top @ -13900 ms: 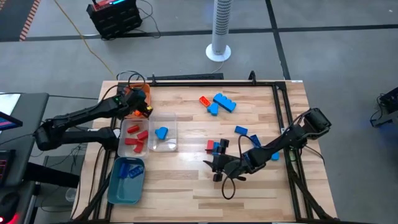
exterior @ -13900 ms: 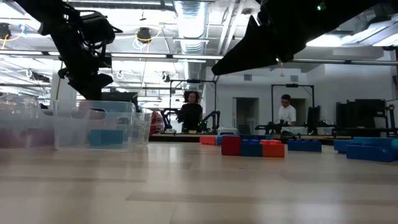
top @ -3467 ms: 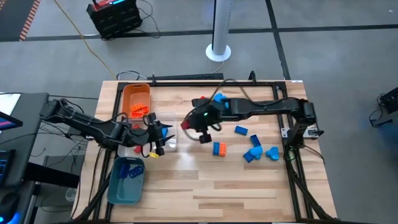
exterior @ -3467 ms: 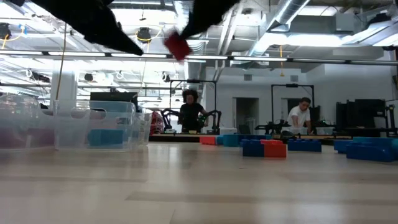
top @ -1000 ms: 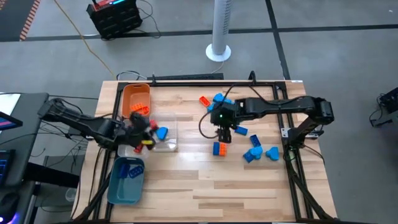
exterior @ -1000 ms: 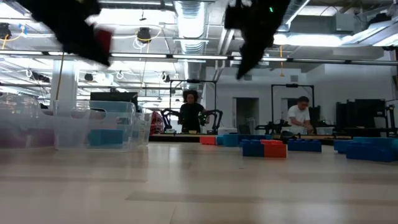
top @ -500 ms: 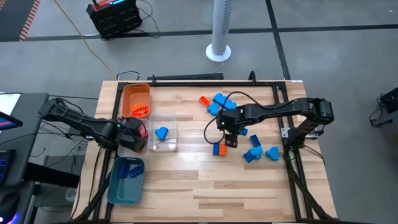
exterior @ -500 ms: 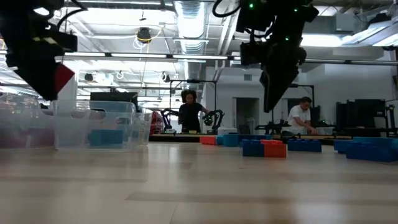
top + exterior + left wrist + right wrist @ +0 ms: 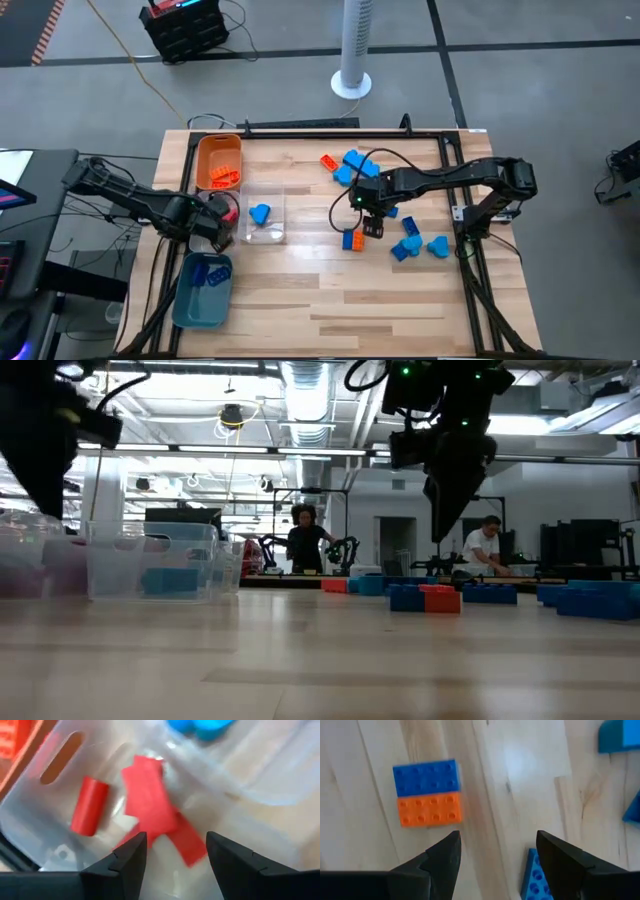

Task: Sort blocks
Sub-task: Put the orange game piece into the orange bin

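My left gripper (image 9: pixel 218 222) hangs open over the left compartment of the clear tray (image 9: pixel 272 236). Several red blocks (image 9: pixel 150 800) lie on that compartment's floor under its fingers, one of them a red cylinder (image 9: pixel 90 812). A blue block (image 9: pixel 260 213) lies in the right compartment. My right gripper (image 9: pixel 372 226) is open above the table, just right of a joined blue and orange block pair (image 9: pixel 427 792), which rests flat on the wood (image 9: pixel 350 238). In the low view it hangs above the table (image 9: pixel 445 510).
An orange tray (image 9: pixel 203 150) with orange blocks stands behind the clear tray, and a teal tray (image 9: pixel 190 300) with blue blocks stands nearer. Loose blue blocks (image 9: pixel 412 240) and an orange one (image 9: pixel 327 161) lie around the right gripper. A black frame (image 9: pixel 455 190) borders the table.
My left gripper carried a red block toward the table's left edge, over the clear tray's left compartment, came down and let it go; the block now lies among the red ones there. My right gripper moved toward the far edge, beside the blue and orange pair.
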`<action>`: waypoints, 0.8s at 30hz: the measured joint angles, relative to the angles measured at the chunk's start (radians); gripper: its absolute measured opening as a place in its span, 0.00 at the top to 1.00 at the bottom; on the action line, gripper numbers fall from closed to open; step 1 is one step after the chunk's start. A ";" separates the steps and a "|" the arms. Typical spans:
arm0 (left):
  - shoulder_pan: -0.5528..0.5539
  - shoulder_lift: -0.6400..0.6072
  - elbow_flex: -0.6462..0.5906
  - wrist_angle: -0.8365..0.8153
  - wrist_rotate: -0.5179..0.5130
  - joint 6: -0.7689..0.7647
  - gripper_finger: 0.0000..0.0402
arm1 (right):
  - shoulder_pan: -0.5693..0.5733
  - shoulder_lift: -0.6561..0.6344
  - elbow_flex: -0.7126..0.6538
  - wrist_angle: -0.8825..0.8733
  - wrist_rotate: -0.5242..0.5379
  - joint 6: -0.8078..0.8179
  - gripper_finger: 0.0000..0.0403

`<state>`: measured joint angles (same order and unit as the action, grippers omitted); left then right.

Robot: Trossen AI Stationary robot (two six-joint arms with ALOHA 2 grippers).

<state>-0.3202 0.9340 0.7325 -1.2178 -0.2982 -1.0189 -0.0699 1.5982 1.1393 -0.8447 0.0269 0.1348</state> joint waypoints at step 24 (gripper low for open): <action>0.448 0.338 0.311 0.541 0.084 1.035 0.50 | 0.148 0.000 0.000 0.113 0.083 0.150 0.34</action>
<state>0.1280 1.2719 1.0436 -0.6767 -0.2145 0.0157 0.0779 1.5982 1.1397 -0.7317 0.1101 0.2848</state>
